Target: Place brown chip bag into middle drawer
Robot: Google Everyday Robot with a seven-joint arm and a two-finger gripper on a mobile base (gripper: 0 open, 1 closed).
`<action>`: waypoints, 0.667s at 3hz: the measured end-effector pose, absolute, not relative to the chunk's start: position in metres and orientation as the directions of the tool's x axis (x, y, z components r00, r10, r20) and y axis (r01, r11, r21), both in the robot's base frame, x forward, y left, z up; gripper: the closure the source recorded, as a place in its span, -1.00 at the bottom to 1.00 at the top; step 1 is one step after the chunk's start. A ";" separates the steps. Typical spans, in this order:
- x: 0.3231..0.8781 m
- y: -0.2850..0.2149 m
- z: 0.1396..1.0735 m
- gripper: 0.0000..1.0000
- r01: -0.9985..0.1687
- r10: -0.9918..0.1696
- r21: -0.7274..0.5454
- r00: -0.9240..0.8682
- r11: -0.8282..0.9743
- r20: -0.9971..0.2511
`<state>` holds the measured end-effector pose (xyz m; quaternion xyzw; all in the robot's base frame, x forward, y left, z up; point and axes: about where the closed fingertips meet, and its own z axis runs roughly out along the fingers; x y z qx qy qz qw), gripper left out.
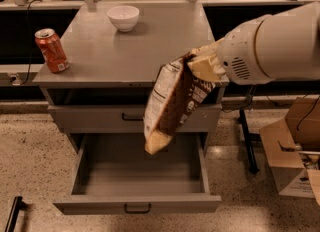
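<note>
Brown chip bag (172,103) dangling in mid-air above the open middle drawer (137,205)!

The gripper (202,66) is out at the front right corner of the grey cabinet top (150,51), pale fingers pinched closed on the upper end of the brown chip bag. The bag hangs tilted, white panel facing left, its pale yellow bottom end lowest, over the pulled-out tray and clear of it. One tier up, the upper drawer (90,118) sits closed, partly behind the bag. Up top, a red soda can (51,50) stands at the left edge and a white bowl (123,17) sits toward the back. A cardboard box (295,146) is on the floor at right.
</note>
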<state>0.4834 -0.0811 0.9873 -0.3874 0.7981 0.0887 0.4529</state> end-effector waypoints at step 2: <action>0.489 -0.104 0.861 1.00 -0.556 -0.283 0.071 -0.524 0.828 -0.803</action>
